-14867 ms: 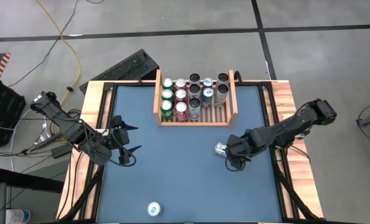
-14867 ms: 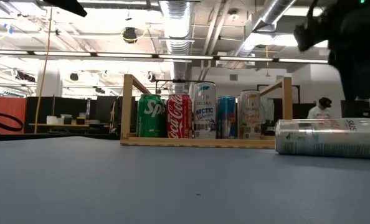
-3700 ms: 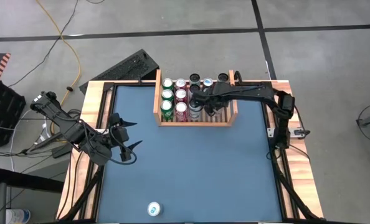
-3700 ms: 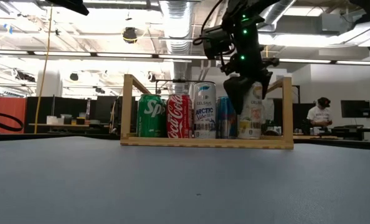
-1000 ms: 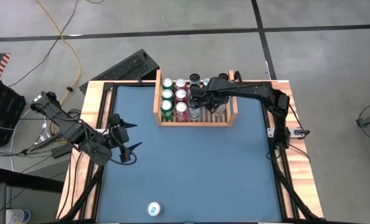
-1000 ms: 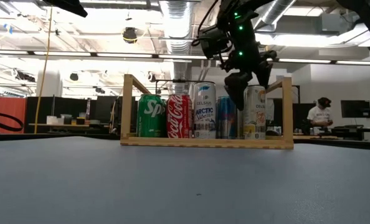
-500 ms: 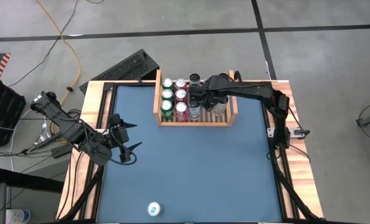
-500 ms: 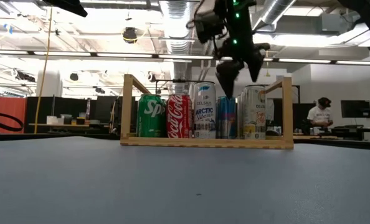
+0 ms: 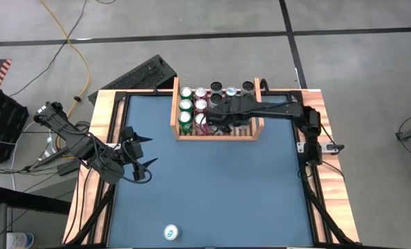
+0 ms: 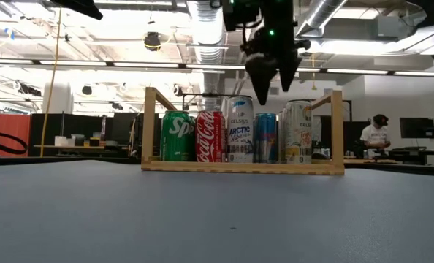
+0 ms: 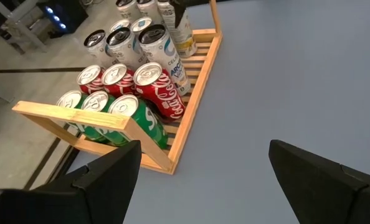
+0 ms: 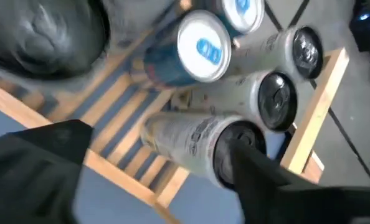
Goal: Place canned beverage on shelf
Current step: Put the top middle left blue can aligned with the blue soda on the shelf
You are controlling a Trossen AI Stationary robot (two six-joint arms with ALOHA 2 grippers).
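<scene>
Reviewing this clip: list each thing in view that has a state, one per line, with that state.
Light-wood slatted shelf: nearly full of upright cans.
Tall silver can at the shelf's front right corner: upright, released, nothing gripping it.
Lone blue-topped can near the table's front edge: upright, not yet shelved.
Right gripper: above the shelf, empty, fingers apart.
Left gripper: open, empty, waiting at table's left.

"Coca-Cola" on red can [image 10: 210, 136]

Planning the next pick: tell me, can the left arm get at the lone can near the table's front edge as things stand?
Probably yes. The left gripper hangs open over bare blue table, and nothing stands between it and the lone can.
</scene>
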